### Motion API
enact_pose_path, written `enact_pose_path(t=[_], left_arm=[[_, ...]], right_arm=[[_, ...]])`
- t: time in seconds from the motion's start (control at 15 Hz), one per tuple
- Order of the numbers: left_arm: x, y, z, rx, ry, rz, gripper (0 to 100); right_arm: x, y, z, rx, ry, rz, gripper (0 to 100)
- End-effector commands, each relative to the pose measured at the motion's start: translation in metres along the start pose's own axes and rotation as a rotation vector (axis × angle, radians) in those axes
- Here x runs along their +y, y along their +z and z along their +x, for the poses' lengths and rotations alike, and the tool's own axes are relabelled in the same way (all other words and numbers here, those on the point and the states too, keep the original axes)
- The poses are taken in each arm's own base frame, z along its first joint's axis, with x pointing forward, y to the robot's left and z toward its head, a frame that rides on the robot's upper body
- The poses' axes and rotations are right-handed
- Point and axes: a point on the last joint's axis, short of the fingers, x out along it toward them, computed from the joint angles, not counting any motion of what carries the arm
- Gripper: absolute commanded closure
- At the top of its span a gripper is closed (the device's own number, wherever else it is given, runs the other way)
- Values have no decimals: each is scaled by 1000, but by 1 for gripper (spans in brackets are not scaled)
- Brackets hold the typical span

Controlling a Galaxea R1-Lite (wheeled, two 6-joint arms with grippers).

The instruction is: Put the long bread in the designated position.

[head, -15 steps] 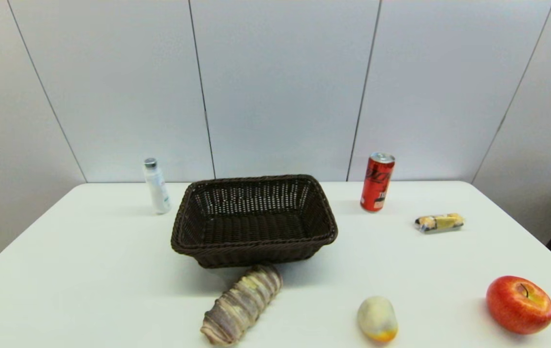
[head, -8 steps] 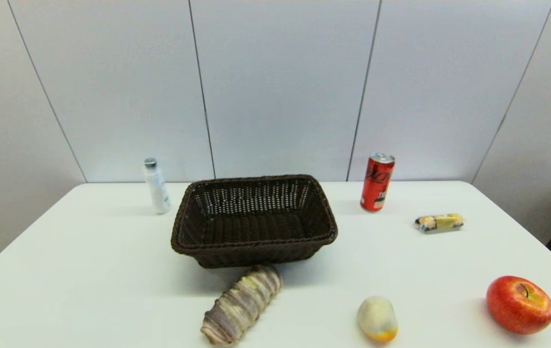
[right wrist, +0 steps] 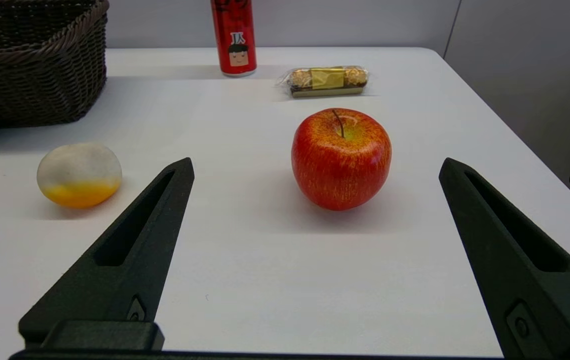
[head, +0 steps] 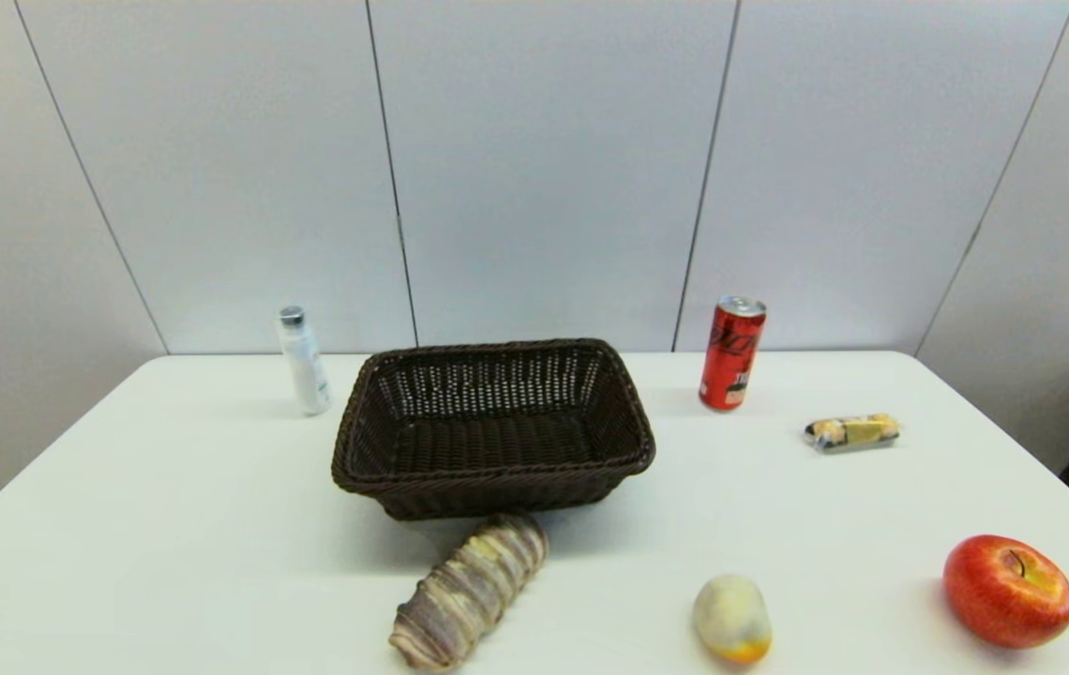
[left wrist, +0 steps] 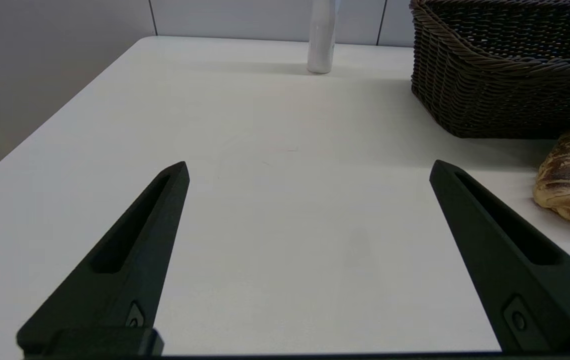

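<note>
- Long bread [head: 470, 591]: lies diagonally on desk [head: 169, 525], far end just at basket [head: 493, 427] front wall.
- Judged light, soft, ridged crust; likely crushes. Grip mid-length, across the width, gently.
- Left gripper [left wrist: 310, 172]: wide open, empty, low over bare desk, bread just beside.
- Right gripper [right wrist: 317, 167]: wide open, empty, facing apple [right wrist: 341, 158].

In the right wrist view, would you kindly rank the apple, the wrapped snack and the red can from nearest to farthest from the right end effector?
1. Apple, straight ahead of the open right end effector.
2. Wrapped snack, behind the apple.
3. Red can, farthest, beside the basket.
</note>
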Motion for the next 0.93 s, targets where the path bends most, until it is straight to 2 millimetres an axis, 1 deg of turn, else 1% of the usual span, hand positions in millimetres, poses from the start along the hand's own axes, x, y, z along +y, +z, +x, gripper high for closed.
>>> enact_pose_path(t=[0.07, 0.93], left_arm=[[0, 0, 0, 1, 1, -1, 0], [0, 0, 0, 1, 1, 1, 0]], right_arm=[[0, 0, 0, 1, 0, 0, 0], [0, 0, 0, 3, 0, -2, 0]])
